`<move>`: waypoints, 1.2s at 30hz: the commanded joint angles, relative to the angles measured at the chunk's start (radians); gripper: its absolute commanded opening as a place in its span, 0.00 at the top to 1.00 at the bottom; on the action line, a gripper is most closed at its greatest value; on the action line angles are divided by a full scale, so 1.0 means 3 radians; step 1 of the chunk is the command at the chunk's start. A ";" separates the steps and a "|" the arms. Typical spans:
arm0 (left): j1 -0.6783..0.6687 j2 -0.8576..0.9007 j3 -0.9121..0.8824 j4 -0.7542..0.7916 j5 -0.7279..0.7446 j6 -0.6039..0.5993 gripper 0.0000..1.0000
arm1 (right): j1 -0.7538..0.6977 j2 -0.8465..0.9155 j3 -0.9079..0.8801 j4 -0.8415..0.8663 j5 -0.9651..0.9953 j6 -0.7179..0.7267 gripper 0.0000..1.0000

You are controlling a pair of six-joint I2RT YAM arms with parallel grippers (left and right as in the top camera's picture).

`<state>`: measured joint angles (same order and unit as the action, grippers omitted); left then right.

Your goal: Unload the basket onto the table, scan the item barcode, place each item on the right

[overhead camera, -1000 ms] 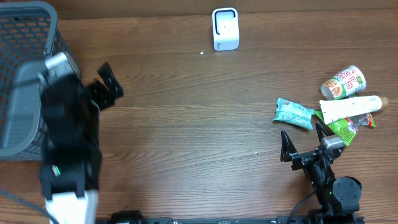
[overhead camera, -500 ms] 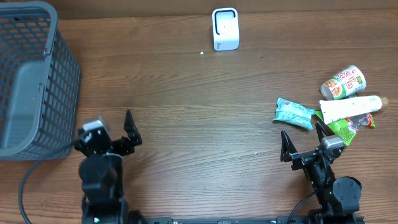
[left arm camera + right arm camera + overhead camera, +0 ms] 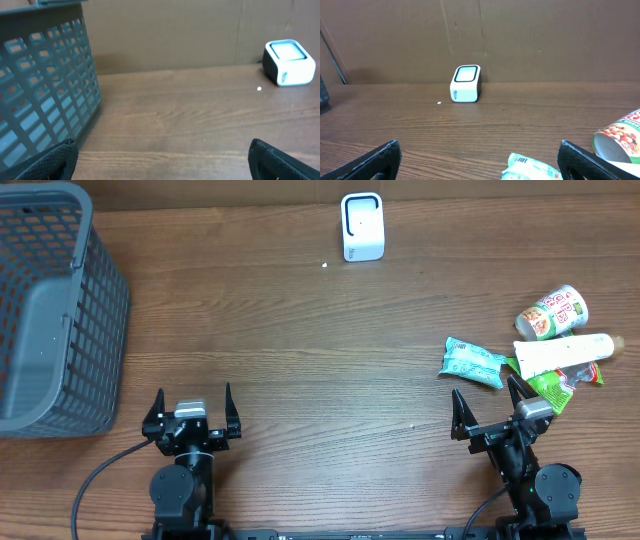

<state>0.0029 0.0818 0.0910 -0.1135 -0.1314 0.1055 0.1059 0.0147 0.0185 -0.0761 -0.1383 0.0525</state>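
A small white barcode scanner [image 3: 362, 226] stands at the back of the wooden table; it also shows in the left wrist view [image 3: 290, 62] and the right wrist view [image 3: 466, 83]. The items lie in a heap at the right: a teal packet [image 3: 472, 363] with a barcode [image 3: 521, 161], a printed cup [image 3: 552, 313], a white tube [image 3: 562, 353] and a green packet [image 3: 552, 390]. My right gripper [image 3: 487, 405] sits open just in front of the teal packet [image 3: 530, 170]. At the front left, my left gripper [image 3: 193, 402] is open and empty.
A grey mesh basket [image 3: 100, 330] fills the far left corner, close to my left gripper's left side [image 3: 45, 85]. A brown cardboard wall backs the table behind the scanner. A tiny white speck [image 3: 325, 265] lies near the scanner.
My left arm has swung from beside the basket down to the front edge and is still moving, well above the table. The right arm and the items have not moved.
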 commanded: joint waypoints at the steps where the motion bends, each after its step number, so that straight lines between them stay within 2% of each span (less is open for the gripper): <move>1: -0.0013 -0.0114 -0.0146 -0.0061 0.0033 0.0070 0.00 | 0.0020 -0.0039 -0.0036 0.0011 0.0023 0.0025 0.00; 6: -0.0011 -0.0187 -0.0168 -0.0122 0.0262 -0.0055 0.00 | 0.0020 -0.0039 -0.0036 0.0011 0.0023 0.0025 0.00; 36: -0.0011 -0.0258 -0.0170 -0.0114 0.0257 -0.0053 0.01 | 0.0020 -0.0039 -0.0036 0.0013 0.0023 0.0025 0.00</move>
<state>0.0032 0.0158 0.0463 -0.1497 -0.0700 0.1043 0.1055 0.0147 0.0185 -0.0765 -0.1379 0.0528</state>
